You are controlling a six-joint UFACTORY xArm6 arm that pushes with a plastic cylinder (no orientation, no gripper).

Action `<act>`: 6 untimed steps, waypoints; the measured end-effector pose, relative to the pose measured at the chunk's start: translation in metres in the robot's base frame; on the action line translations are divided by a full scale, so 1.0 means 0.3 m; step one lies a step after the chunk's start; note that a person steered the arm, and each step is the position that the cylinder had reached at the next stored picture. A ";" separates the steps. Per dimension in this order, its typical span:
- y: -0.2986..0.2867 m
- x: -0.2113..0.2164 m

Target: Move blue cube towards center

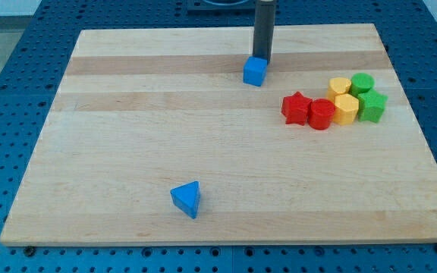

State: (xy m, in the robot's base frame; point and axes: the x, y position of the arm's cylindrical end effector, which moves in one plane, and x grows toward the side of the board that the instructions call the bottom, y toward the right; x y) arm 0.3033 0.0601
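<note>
Nearest to the view's bottom we see a blue triangular block [187, 199], which lies alone on the wooden board [127, 136], left of the middle and well apart from all the others. Further up, at the view's right, there is a tight group of blocks: a red star [296, 108] and a red cylinder [321, 114] touching each other, then a yellow block [346, 108] just beside them with a green star-like block [372, 106] on its right. Behind these stand a yellow heart-shaped block and a green cylinder [363, 82]. Farthest from us, near the view's top and a little right of the middle, sits the blue cube [255, 71]. Our tip [262, 58] stands directly behind the cube, touching its far upper side or almost so. We carry no gripper, only the dark rod, so it holds nothing.
</note>
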 end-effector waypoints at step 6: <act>-0.190 0.409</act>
